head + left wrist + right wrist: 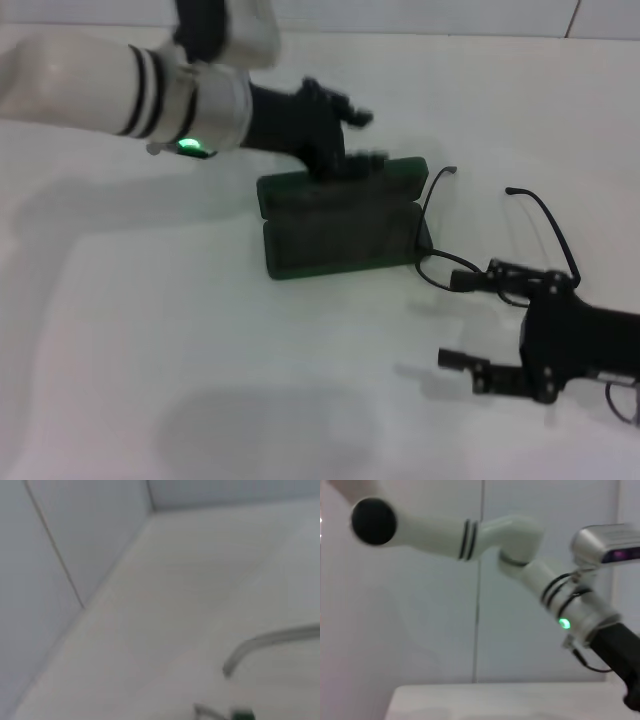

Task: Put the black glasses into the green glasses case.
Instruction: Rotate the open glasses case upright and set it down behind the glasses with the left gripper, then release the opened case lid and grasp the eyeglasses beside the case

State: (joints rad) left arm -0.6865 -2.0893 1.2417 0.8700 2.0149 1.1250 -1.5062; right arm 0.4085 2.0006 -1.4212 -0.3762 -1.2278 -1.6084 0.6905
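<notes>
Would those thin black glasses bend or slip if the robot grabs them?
The black glasses have very thin wire-like arms, so they probably flex and snag easily. They look light, so a nudge from the right gripper beside them would likely slide them across the smooth table.

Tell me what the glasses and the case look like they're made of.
The black glasses: thin dark wire-like rims and temple arms, probably metal or slim plastic; the lenses look clear. The green glasses case: rigid dark green shell with a matte finish and a dark, soft-looking lining; it holds its boxy shape while open under the left hand.
</notes>
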